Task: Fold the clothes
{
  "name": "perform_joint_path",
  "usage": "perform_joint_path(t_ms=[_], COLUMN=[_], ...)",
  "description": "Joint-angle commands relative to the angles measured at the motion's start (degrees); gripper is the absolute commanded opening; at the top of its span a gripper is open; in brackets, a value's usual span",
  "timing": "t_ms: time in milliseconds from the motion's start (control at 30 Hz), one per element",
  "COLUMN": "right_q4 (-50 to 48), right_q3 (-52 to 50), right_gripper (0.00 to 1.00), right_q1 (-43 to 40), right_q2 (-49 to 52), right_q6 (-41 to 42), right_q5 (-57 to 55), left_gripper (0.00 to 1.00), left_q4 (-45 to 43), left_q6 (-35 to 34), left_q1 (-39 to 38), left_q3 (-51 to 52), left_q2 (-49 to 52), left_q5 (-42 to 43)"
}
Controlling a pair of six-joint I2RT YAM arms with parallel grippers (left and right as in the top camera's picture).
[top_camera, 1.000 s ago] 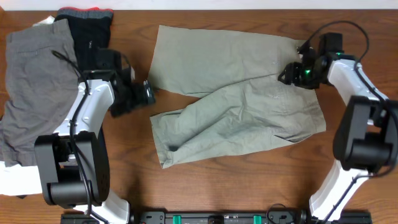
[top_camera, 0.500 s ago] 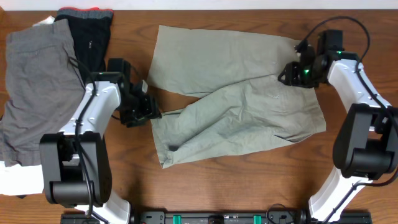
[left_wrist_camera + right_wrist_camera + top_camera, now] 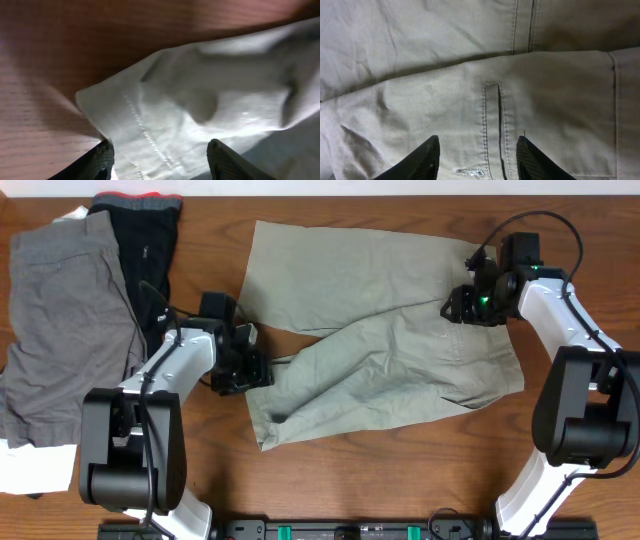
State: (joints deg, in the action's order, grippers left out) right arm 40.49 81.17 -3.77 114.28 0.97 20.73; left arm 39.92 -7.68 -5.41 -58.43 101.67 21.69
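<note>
Moved: L gripper [image 3: 250, 368] has swung from beside the far leg toward the near edge & now sits at the hem corner of the near leg; R gripper [image 3: 455, 308] has barely shifted, a touch toward the left edge.
Task item: khaki shorts [image 3: 380, 330] lie flat mid-table [image 3: 400, 470], nearer the far edge. Waistband faces the right edge, legs splay toward the left edge.
L claw: spread wide in wrist view [image 3: 161, 150]. Hem corner [image 3: 82, 95] lies just ahead, cloth between the fingers, nothing pinched yet.
Why there: prob. lining up to grab the loose leg end, the free corner a fold would carry across.
R claw: also spread [image 3: 477, 145], low over the cloth right above the welt pocket [image 3: 492, 125]. No grip; can't tell if the tips touch the fabric.
Why there: looks like it's placed to pin or lift the waist side while L works the leg.
Containers: none in view. Pocket is flat, contents not visible.
Other cloth: grey shorts [image 3: 60, 320] along the left edge, black garment [image 3: 140, 230] w/ red band at the far-left corner, both apart from the khaki pair.
Stage: fold not begun, legs unstacked.
</note>
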Motion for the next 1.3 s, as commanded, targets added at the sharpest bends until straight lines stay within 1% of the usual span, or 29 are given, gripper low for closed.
perform_joint_path(t_ms=[0,133,367,467,600,733,933,1067,1167,1233,1267], right_q4=[-0.37,-0.46,-0.44,-0.44,-0.68,-0.83,-0.83,-0.87,-0.87,-0.85,-0.85], right_q3=[-0.35,-0.35,-0.35,-0.35,-0.35,-0.35,-0.35,-0.35,-0.35,-0.35,-0.35], right_gripper=[0.49,0.5,0.51,0.51,0.51,0.51,0.51,0.51,0.51,0.51,0.51], right_q1=[0.66,0.66,0.74,0.74,0.74,0.74,0.74,0.74,0.74,0.74,0.74], right_q2=[0.42,0.42,0.42,0.44,0.44,0.44,0.42,0.44,0.44,0.44,0.44], right_q6=[-0.85,-0.87,-0.85,-0.83,-0.83,-0.85,-0.83,-0.83,-0.83,-0.85,-0.85], right_q5=[-0.42,-0.42,-1.03,-1.03,-1.05,-1.05,-1.29,-1.29,-1.29,-1.29,-1.29], left_gripper=[0.61,0.61,0.61,0.59,0.56,0.47,0.44,0.39,0.32,0.21,0.19], left_q4=[-0.63,-0.85,-2.84,-3.58,-3.61,-4.26,-4.61,-5.16,-6.1,-6.62,-6.71], left_q6=[-0.07,-0.13,-2.51,-3.8,-3.8,-3.8,-4.0,-4.0,-4.0,-4.04,-4.07], left_q1=[0.13,0.13,0.13,0.04,-0.26,-0.46,-0.72,-0.83,-0.83,-0.83,-0.83], left_q3=[0.22,0.22,0.2,0.22,0.22,0.22,0.22,0.22,0.22,0.22,0.22], left_q2=[-0.94,-0.94,-0.94,-0.94,-0.94,-0.94,-0.94,-0.94,-0.94,-0.94,-0.94], left_q5=[-1.92,-4.09,-4.22,-4.2,-4.2,-4.2,-4.22,-4.2,-4.22,-4.9,-5.22])
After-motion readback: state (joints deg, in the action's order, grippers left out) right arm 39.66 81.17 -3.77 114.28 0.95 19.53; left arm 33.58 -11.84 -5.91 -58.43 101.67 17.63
